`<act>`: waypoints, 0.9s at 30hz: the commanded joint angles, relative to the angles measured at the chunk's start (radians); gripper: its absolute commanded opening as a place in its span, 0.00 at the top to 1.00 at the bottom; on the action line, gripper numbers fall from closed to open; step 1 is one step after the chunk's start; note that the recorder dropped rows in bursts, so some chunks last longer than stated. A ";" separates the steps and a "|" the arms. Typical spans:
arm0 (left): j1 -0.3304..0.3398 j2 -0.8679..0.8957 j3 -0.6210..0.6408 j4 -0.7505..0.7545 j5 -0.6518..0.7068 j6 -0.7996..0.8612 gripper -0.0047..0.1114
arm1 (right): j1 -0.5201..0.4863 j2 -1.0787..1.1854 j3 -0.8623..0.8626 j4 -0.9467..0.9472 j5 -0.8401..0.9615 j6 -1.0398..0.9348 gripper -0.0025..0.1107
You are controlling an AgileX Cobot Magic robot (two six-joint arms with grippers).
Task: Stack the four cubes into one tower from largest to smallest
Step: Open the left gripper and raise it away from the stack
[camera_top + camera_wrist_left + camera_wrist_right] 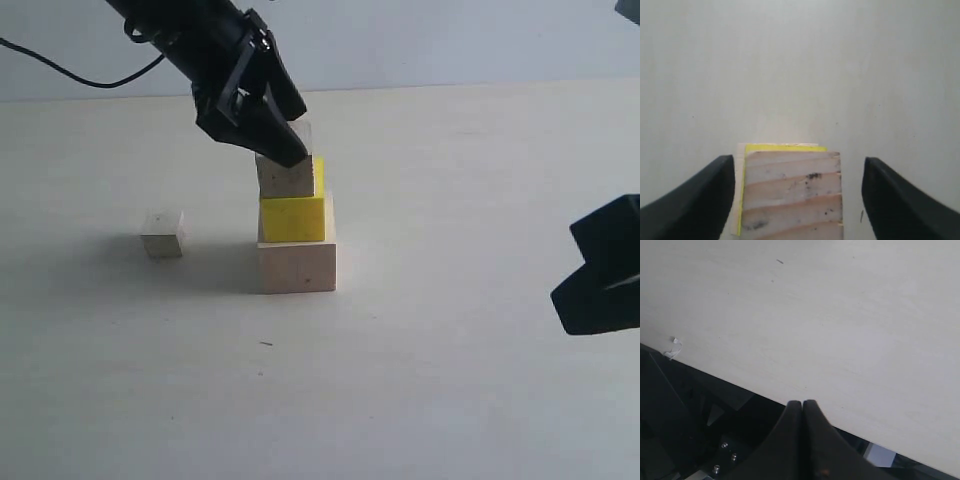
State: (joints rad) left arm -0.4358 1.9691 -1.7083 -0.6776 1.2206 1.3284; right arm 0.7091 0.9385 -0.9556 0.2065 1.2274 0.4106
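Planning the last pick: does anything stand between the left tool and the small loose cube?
Nothing visible: the loose cube sits apart on the table, left of the tower, while the left tool hangs open over the tower.

The top cube is grainy bare wood, the table smooth matt.

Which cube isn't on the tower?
The small greyish cube sitting alone on the table, left of the tower in the exterior view; the other three are stacked.
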 commanded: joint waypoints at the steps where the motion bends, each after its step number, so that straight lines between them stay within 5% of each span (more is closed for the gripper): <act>1: -0.006 -0.037 -0.004 -0.027 0.000 -0.002 0.36 | 0.000 -0.006 0.005 -0.001 -0.006 -0.010 0.98; 8: -0.006 -0.105 -0.004 -0.017 0.000 -0.002 0.37 | 0.000 -0.006 0.005 -0.001 -0.006 -0.010 0.98; 13: -0.003 -0.167 -0.004 0.085 0.000 -0.057 0.53 | 0.000 -0.006 0.005 -0.001 -0.006 -0.012 0.98; 24: -0.003 -0.273 -0.004 0.484 -0.075 -0.491 0.58 | 0.000 -0.006 0.005 0.001 -0.006 -0.026 0.98; 27: 0.013 -0.283 -0.004 0.577 -0.088 -0.672 0.68 | 0.000 -0.006 0.005 0.001 -0.006 -0.028 0.98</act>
State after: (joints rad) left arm -0.4358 1.7024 -1.7083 -0.1830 1.1569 0.8219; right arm 0.7091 0.9385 -0.9556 0.2102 1.2274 0.3942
